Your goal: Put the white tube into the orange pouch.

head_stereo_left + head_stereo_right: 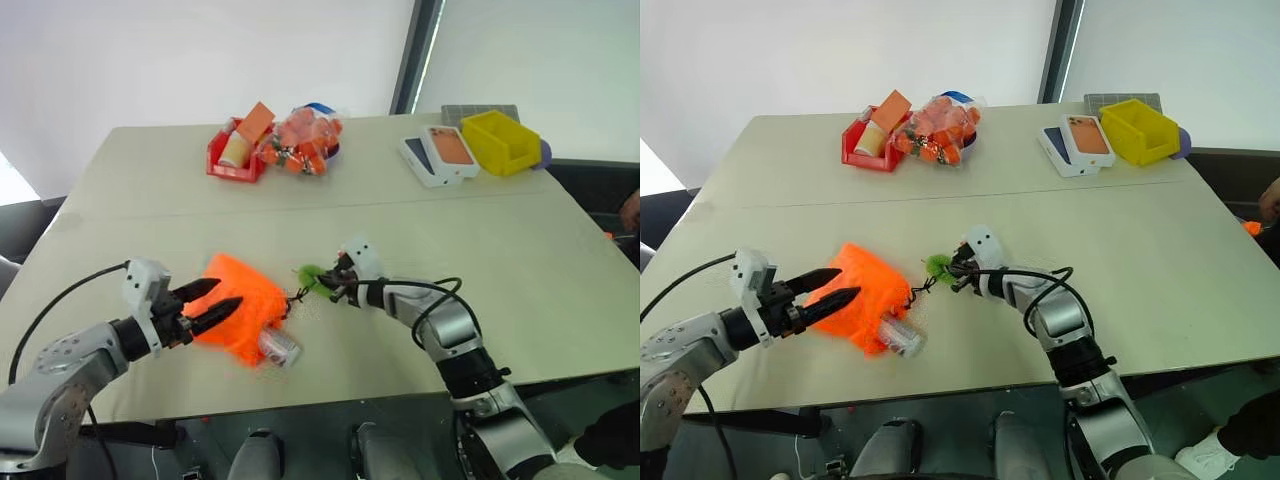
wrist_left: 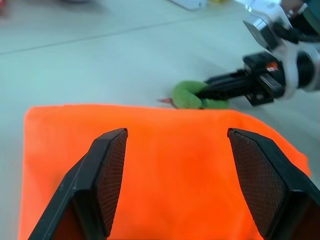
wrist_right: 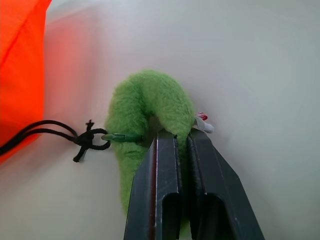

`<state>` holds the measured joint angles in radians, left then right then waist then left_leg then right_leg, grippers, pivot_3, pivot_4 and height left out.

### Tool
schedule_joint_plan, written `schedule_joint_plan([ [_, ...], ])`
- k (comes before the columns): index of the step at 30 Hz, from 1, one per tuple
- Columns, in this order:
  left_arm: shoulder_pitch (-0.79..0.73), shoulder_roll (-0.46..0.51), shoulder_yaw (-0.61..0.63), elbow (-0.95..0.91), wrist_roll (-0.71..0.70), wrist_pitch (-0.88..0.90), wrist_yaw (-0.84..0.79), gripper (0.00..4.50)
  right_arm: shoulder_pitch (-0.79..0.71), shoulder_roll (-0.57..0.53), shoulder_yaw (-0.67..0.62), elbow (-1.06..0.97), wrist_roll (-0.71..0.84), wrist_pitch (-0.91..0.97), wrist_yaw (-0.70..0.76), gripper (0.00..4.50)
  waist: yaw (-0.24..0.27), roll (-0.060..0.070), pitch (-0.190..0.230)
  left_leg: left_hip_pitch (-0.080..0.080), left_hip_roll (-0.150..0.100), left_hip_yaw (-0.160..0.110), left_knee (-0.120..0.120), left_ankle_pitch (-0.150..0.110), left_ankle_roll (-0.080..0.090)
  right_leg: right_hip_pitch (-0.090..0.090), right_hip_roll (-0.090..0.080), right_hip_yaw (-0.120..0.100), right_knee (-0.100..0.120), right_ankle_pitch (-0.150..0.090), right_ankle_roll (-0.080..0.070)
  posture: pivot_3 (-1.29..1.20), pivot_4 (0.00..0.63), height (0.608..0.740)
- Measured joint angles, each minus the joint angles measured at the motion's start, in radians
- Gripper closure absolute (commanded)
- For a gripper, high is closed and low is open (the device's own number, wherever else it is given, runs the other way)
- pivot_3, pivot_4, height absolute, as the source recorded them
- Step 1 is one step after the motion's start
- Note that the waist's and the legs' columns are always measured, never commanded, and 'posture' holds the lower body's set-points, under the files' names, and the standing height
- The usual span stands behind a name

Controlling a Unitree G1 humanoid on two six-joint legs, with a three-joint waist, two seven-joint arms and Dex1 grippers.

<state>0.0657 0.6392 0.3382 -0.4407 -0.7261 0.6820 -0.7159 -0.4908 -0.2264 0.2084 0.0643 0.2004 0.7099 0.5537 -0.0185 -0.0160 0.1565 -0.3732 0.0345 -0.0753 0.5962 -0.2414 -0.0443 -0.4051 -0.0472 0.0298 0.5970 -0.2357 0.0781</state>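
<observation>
Two grippers are seen low over the pale table (image 1: pixel 420 240). The orange pouch (image 1: pixel 245 300) lies flat near the table's front edge, on the robot's left side. The left gripper (image 1: pixel 222 297) is held just above the pouch with its jaws spread apart and nothing between them; in the left wrist view both black fingers (image 2: pixel 107 175) are seen wide apart over the orange fabric. A thin black cord (image 3: pixel 55 132) runs from the pouch to a knot and a small clip, which is joined to a fuzzy green ring (image 3: pixel 145 105) lying just beside the pouch. The right gripper (image 3: pixel 181 137) is closed on this green ring, its two fingers pressed together with the fuzz pinched between them. A small white and red object (image 3: pixel 204 122) is seen just behind the ring, touching the right finger. At the pouch's front corner the white tube lies against the fabric.

At the far side of the table, a red bin (image 1: pixel 232 160), a clear bag of orange items (image 1: pixel 305 140), two phone boxes (image 1: pixel 440 153) and a yellow bin (image 1: pixel 500 140) are set well apart from both grippers.
</observation>
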Motion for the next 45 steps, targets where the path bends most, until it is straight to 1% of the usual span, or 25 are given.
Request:
schedule_joint_plan([
  [6,-0.003,-0.003,-0.016,0.012,0.0,0.0,-0.001,1.11,0.029,-0.038,-0.068,-0.022,-0.007,-0.026,-0.045,4.48,-0.001,0.0,0.0,0.0,0.0,0.0,0.0,0.0,0.0,0.0,0.0,0.0,0.0,0.0,-0.001,0.0,0.15,0.74],
  [9,-0.015,-0.006,-0.046,0.022,0.007,0.0,-0.001,1.11,0.035,-0.064,-0.068,-0.022,-0.058,-0.06,-0.092,4.48,-0.002,0.0,0.0,0.0,0.0,0.0,0.0,0.0,0.0,-0.001,0.0,0.0,0.0,0.0,0.0,0.0,0.15,0.74],
  [11,-0.026,-0.013,-0.061,0.026,0.009,0.0,0.0,1.11,0.05,-0.09,-0.065,-0.032,-0.066,-0.085,-0.073,4.48,-0.001,0.0,0.0,0.0,0.0,0.0,0.0,0.0,0.0,0.0,0.0,0.0,0.0,0.0,0.001,0.0,0.15,0.74],
  [12,-0.028,-0.013,-0.066,0.026,0.009,0.0,0.0,1.11,0.061,-0.104,-0.064,-0.047,-0.064,-0.091,-0.054,3.76,-0.001,0.0,0.0,0.0,0.0,0.0,0.0,0.0,0.0,0.0,0.0,0.0,0.0,0.0,0.001,0.0,0.15,0.74],
  [13,-0.032,-0.013,-0.075,0.026,0.009,0.0,0.0,1.11,0.075,-0.122,-0.06,-0.068,-0.061,-0.098,-0.033,3.48,0.0,0.0,0.0,0.0,0.0,0.0,0.0,0.0,0.0,0.0,0.0,0.0,0.0,0.0,0.001,0.0,0.15,0.74],
  [16,-0.032,-0.016,-0.092,0.025,0.01,0.0,0.0,1.11,0.131,-0.168,-0.061,-0.144,-0.061,-0.14,0.003,2.09,0.0,0.0,0.0,0.0,0.0,0.0,-0.001,0.0,0.0,0.0,0.0,0.0,-0.001,-0.001,0.001,0.0,0.15,0.74],
  [21,-0.019,-0.015,-0.127,0.016,0.02,0.0,-0.004,1.11,0.24,-0.211,-0.136,-0.288,-0.034,-0.223,0.022,2.09,0.0,0.0,0.0,0.0,0.0,0.0,-0.001,0.0,0.0,0.0,0.0,0.0,-0.001,-0.002,0.003,0.0,0.15,0.74],
  [23,-0.015,-0.013,-0.132,0.012,0.026,-0.001,-0.008,1.11,0.279,-0.237,-0.183,-0.347,0.037,-0.222,0.081,2.63,0.0,0.0,0.0,0.0,0.0,0.0,0.0,0.0,0.0,0.0,0.0,0.0,-0.001,-0.002,0.003,0.0,0.15,0.74],
  [24,-0.015,-0.011,-0.136,0.01,0.031,-0.003,-0.011,1.11,0.314,-0.266,-0.201,-0.395,0.101,-0.197,0.136,2.98,0.001,0.0,0.0,0.0,0.0,0.0,0.0,0.0,0.0,0.0,0.0,0.0,-0.001,-0.002,0.003,0.0,0.15,0.74],
  [25,-0.013,-0.01,-0.137,0.011,0.037,-0.007,-0.013,1.11,0.343,-0.294,-0.203,-0.435,0.15,-0.169,0.182,3.37,0.001,0.0,0.0,0.0,0.0,0.0,-0.001,0.0,0.0,0.0,0.0,0.0,-0.001,-0.002,0.003,0.0,0.15,0.74],
  [26,-0.013,-0.01,-0.14,0.011,0.041,-0.01,-0.015,1.11,0.371,-0.325,-0.198,-0.475,0.193,-0.135,0.225,4.02,0.002,0.0,0.001,0.0,0.0,0.0,-0.001,0.0,0.0,0.0,0.0,0.0,-0.001,-0.002,0.003,0.0,0.15,0.74],
  [27,-0.014,-0.01,-0.141,0.011,0.043,-0.011,-0.018,1.11,0.384,-0.347,-0.184,-0.499,0.213,-0.111,0.251,4.45,0.002,0.0,0.001,0.0,0.0,0.0,0.0,0.0,0.0,0.0,-0.001,0.0,-0.001,-0.002,0.003,0.0,0.15,0.74],
  [30,-0.03,-0.01,-0.148,0.014,0.047,-0.015,-0.025,1.11,0.401,-0.391,-0.096,-0.545,0.214,-0.066,0.287,4.45,-0.002,0.0,0.001,0.0,0.0,0.0,0.0,0.0,0.0,-0.001,-0.001,0.0,-0.001,-0.002,0.002,0.0,0.15,0.74],
  [34,-0.037,-0.009,-0.148,0.031,0.053,-0.02,-0.032,1.11,0.372,-0.392,0.068,-0.534,0.118,-0.06,0.266,4.45,-0.002,0.0,0.001,0.0,0.0,0.0,0.0,-0.001,-0.001,-0.004,-0.002,0.0,-0.004,-0.002,0.002,0.0,0.15,0.74],
  [38,-0.041,0.004,-0.147,0.047,0.069,-0.043,-0.049,1.11,0.283,-0.302,0.154,-0.482,0.097,-0.036,0.248,4.45,-0.002,-0.001,0.001,0.0,0.0,0.0,0.0,0.0,-0.001,-0.004,-0.002,-0.001,-0.005,-0.002,0.002,0.0,0.15,0.74],
  [45,-0.026,0.031,-0.119,0.063,0.086,-0.076,-0.067,1.11,0.192,-0.215,0.221,-0.397,0.088,-0.02,0.247,4.45,0.003,-0.001,0.001,-0.001,0.0,0.0,-0.001,0.0,0.0,-0.003,-0.002,-0.001,-0.004,0.0,0.0,0.0,0.15,0.74],
])
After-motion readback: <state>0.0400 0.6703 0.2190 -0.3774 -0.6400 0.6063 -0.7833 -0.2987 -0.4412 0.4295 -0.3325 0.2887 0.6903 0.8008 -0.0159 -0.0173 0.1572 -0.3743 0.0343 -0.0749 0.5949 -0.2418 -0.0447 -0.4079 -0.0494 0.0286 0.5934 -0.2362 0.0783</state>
